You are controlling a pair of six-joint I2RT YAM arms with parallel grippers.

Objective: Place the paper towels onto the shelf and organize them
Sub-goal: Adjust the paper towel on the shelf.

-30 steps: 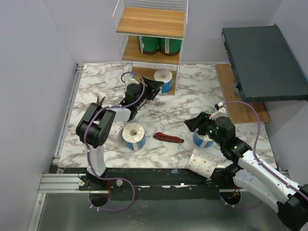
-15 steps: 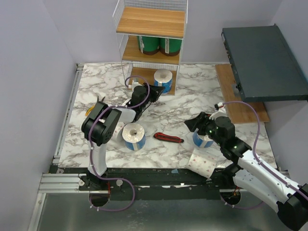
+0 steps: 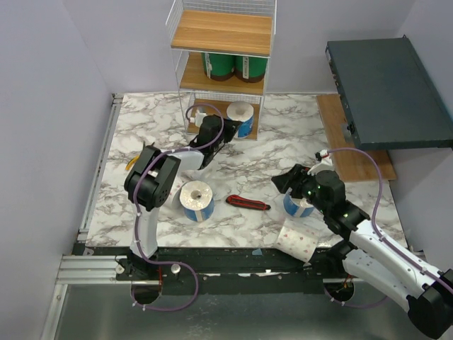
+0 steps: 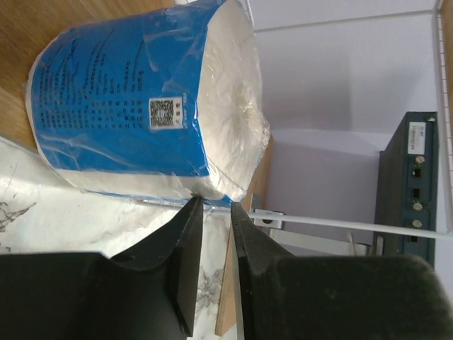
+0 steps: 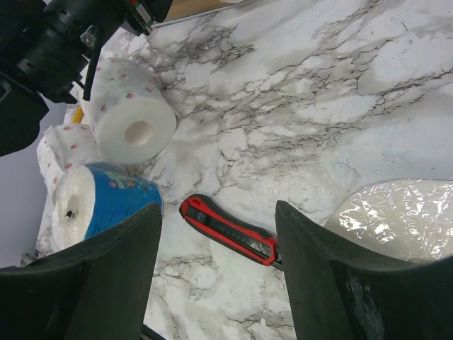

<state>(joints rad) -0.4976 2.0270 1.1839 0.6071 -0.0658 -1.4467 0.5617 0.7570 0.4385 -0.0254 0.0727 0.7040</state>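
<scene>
The shelf (image 3: pixel 221 32) stands at the back, with two green-wrapped rolls (image 3: pixel 233 66) on its middle tier. A blue-wrapped roll (image 3: pixel 241 117) lies on the bottom tier; it also shows in the left wrist view (image 4: pixel 127 106). My left gripper (image 3: pixel 225 133) is shut and empty, with its tips (image 4: pixel 216 205) against that roll's lower edge at the shelf's front wire. My right gripper (image 3: pixel 289 183) is open and empty above the red-and-black knife (image 5: pixel 230 230). Beside it is another blue-wrapped roll (image 3: pixel 299 206). A blue roll (image 3: pixel 196 200) and dotted white rolls (image 3: pixel 298 241) (image 5: pixel 134 117) lie on the table.
Yellow-handled pliers (image 3: pixel 132 161) lie at the left by my left arm. The dark slab (image 3: pixel 389 92) and a wooden board (image 3: pixel 354 152) sit at the right. The knife (image 3: pixel 248 203) lies mid-table between the arms.
My left gripper has reached further toward the shelf's bottom tier, up against the blue roll. The right arm has not moved.
</scene>
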